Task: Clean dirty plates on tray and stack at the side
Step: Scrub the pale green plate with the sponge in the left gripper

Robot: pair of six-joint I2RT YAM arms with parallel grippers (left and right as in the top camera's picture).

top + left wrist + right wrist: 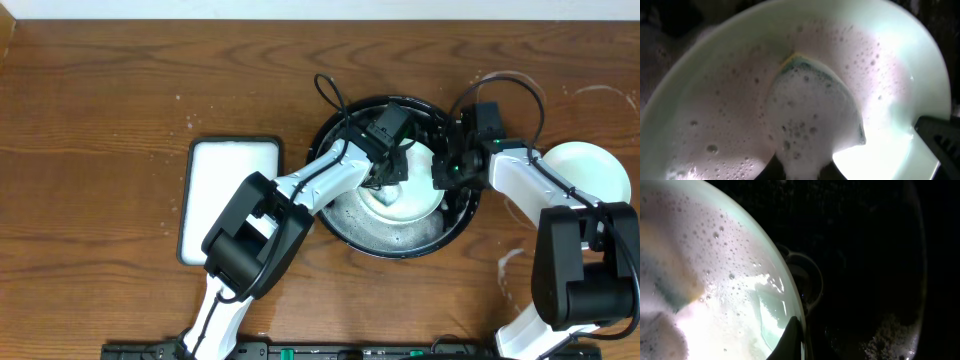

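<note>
**Plate under scrub in tray**

We find the left end effector [385, 172] closed on a foamy sponge [815, 115], which is pressed to a sudsy plate [880, 60] inside the tray [390, 242]. The right end effector [447, 168] pinches that plate's rim. A second plate [590, 172] lies on the counter [100, 120], right of the tray.

A brown wood-grain tabletop [100, 120] fills nearly the whole scene, grain running left to right, brightly and evenly lit. A pale off-white strip [320, 8] runs along its far edge; wall or floor, I cannot tell. Whitish soapy smears [512, 262] mark the wood at right.
</note>
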